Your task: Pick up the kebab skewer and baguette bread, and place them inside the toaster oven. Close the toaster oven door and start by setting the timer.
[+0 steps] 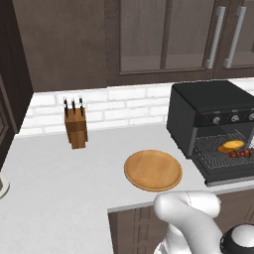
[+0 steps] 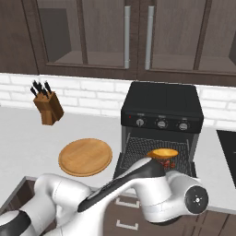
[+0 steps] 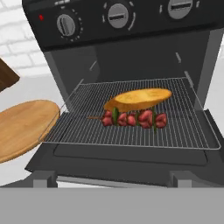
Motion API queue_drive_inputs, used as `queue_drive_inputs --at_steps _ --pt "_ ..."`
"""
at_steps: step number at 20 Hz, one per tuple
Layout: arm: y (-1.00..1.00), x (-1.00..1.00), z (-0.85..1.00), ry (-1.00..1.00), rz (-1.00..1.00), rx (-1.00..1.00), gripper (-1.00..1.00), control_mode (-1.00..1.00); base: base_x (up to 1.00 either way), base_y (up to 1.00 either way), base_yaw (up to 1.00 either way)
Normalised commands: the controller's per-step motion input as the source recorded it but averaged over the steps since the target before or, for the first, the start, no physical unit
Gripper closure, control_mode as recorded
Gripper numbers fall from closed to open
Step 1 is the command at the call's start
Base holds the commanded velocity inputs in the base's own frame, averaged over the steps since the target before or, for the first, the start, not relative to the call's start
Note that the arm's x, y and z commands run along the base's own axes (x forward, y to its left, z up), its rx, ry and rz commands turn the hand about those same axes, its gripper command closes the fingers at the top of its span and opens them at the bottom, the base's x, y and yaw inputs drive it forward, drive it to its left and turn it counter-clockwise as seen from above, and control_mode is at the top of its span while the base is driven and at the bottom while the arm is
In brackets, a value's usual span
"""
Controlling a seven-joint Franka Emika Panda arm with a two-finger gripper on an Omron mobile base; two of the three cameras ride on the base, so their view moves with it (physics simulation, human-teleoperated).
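Skewer (image 3: 133, 118), bread (image 3: 139, 99): side by side on oven (image 3: 131, 26) rack.
Door (image 3: 118, 164): down — not yet closed.
Gripper: jaws wide, empty.
Technique: hook under door's front edge, swing up squarely — then timer knob (image 3: 66, 25).

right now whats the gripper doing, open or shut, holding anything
Gripper: open and holding nothing; the kebab skewer and the baguette bread both lie on the rack inside the toaster oven.
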Motion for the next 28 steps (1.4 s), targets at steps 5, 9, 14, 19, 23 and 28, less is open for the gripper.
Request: queue_drive_inputs --at_steps 5,9,14,19,23,28 --pt "0.34 0.0 -0.18 -0.09 -0.1 -0.14 -1.0 -1.0 0.0 0.0 0.0" --pt "0.0 0.13 -0.21 -0.17 0.0 -0.04 -1.0 -1.0 0.0 0.0 0.0" --pt "-0.01 0.37 -0.09 -0.15 0.0 0.0 -1.0 -1.0 0.0 0.0 0.0" --pt "-0.09 0.27 -0.06 -0.06 0.0 0.0 -1.0 -1.0 0.0 0.0 0.0" --pt "-0.07 0.28 0.0 0.0 0.0 0.0 -1.0 -1.0 0.0 0.0 0.0" --pt "-0.29 0.08 -0.13 0.0 0.0 0.0 -1.0 -1.0 0.0 0.0 0.0"
